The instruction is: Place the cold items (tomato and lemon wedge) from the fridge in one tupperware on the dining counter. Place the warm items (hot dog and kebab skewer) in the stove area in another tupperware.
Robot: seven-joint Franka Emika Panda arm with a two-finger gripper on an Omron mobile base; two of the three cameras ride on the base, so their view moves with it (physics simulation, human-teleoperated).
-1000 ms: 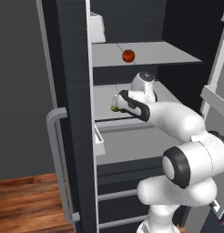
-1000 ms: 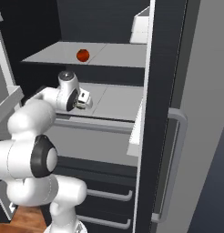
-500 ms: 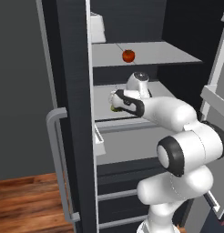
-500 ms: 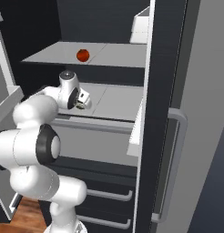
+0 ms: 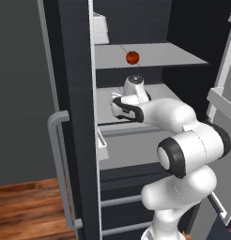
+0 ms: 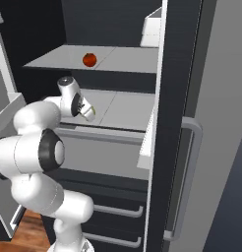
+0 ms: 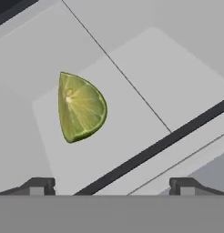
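Note:
The fridge (image 5: 73,93) stands open. A red tomato (image 5: 132,57) (image 6: 89,59) rests on its upper grey shelf. My gripper (image 5: 118,106) (image 6: 87,111) reaches in over the middle shelf (image 6: 128,106), below the tomato. In the hand view a yellow-green lemon wedge (image 7: 81,107) lies on the light grey shelf just ahead of the gripper (image 7: 111,187), left of its centre line. The jaws are open and hold nothing; both fingertips (image 7: 38,186) stand clear of the wedge.
A white box (image 5: 99,28) (image 6: 152,29) sits at the top of the fridge. A door bin (image 5: 102,145) (image 6: 145,147) juts out beside the middle shelf. Grey bar handles (image 5: 58,154) (image 6: 189,147) and drawers (image 6: 118,211) lie below. The other open door (image 5: 225,103) stands to the right.
The hand has moved a little further into the fridge toward the lemon wedge and now covers it in the left base view. The jaws stayed open; the tomato has not moved.

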